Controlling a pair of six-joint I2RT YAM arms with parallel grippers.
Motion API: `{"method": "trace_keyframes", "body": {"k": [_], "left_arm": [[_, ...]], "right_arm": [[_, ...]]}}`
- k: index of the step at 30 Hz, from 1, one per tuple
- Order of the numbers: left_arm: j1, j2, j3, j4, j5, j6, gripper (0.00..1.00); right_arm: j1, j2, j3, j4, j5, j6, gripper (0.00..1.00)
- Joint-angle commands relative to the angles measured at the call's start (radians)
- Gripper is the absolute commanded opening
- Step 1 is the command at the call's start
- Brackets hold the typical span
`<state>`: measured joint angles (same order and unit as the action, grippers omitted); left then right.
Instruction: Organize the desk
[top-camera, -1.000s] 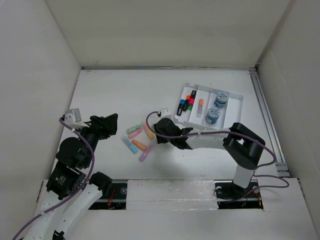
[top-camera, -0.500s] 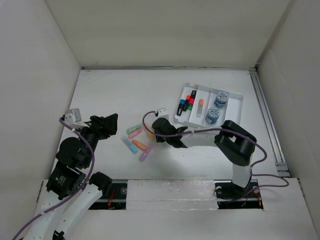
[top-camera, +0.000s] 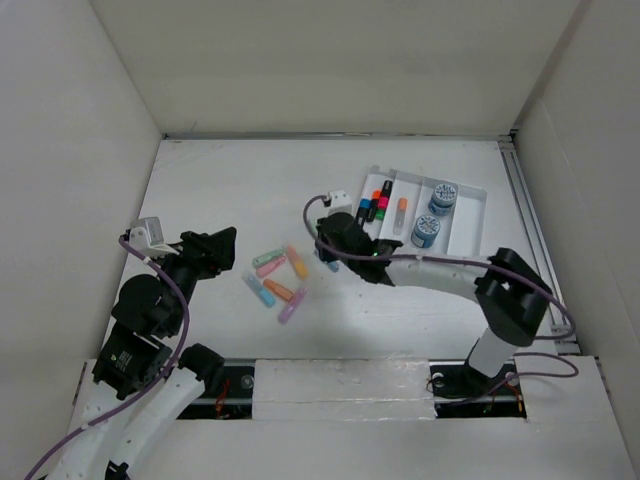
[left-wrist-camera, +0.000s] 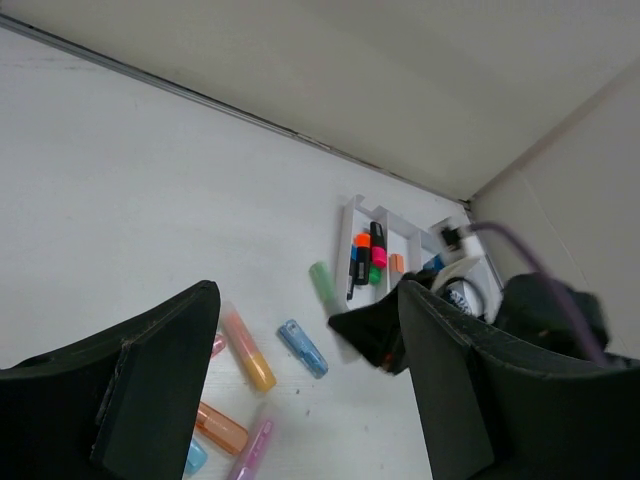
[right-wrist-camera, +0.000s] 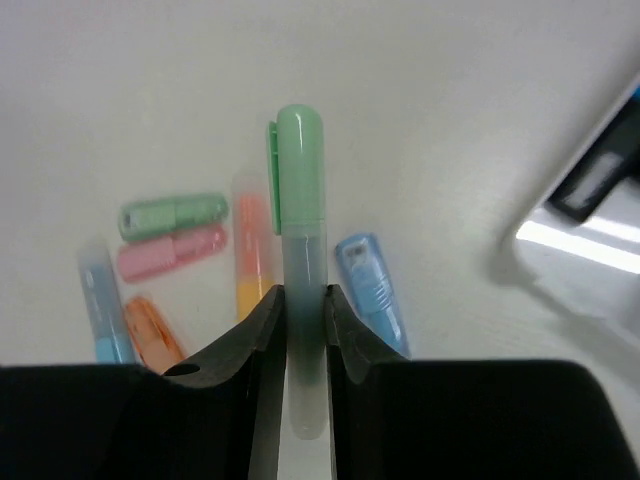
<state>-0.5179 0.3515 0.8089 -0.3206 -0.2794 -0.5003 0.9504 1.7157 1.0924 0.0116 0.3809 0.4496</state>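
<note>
White desk (top-camera: 220, 190) fills the walled booth. Right gripper (right-wrist-camera: 298, 310) pinches a green highlighter (right-wrist-camera: 298, 190), whose length runs straight out past the fingertips. Compartment tray (top-camera: 484, 195) sits just right. Left gripper (left-wrist-camera: 310, 300) gapes wide at the left, empty.

No text, brand, number or sign can be read anywhere. The blue rolls (top-camera: 443, 197) in the white tray (top-camera: 470, 228), beyond the right claw (right-wrist-camera: 302, 305), bear dark marks on top, too small to read. The green highlighter (right-wrist-camera: 300, 190) between that claw's fingers shows no legible print.
</note>
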Motion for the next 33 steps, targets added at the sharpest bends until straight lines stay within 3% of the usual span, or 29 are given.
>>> {"method": "trace_keyframes", "body": {"k": [1,6,11,16,22,26,29,31,33], "left_arm": [[-0.002,0.006,-0.01,0.045,0.009,0.014,0.68],[-0.002,0.001,-0.011,0.046,0.017,0.016,0.68],[-0.002,-0.003,-0.011,0.048,0.023,0.017,0.68],[-0.002,-0.003,-0.01,0.048,0.02,0.017,0.68],[-0.002,-0.006,-0.01,0.046,0.017,0.017,0.68],[-0.002,-0.005,-0.01,0.048,0.019,0.017,0.68],[-0.002,-0.003,-0.01,0.046,0.019,0.017,0.68],[-0.002,-0.003,-0.01,0.048,0.017,0.017,0.68],[-0.002,-0.003,-0.01,0.046,0.017,0.019,0.68]], "right_arm": [[-0.122,-0.158,-0.038,0.074,-0.014,-0.008,0.03],[-0.318,-0.232,-0.14,0.113,-0.074,0.067,0.03],[-0.519,-0.202,-0.187,0.163,-0.143,0.136,0.04],[-0.594,-0.137,-0.146,0.172,-0.217,0.159,0.08],[-0.647,-0.074,-0.1,0.179,-0.247,0.207,0.2],[-0.647,-0.087,-0.101,0.188,-0.26,0.201,0.43],[-0.647,-0.119,-0.109,0.177,-0.263,0.193,0.54],[-0.647,-0.14,-0.117,0.166,-0.272,0.19,0.55],[-0.632,-0.194,-0.15,0.171,-0.275,0.181,0.44]]}}
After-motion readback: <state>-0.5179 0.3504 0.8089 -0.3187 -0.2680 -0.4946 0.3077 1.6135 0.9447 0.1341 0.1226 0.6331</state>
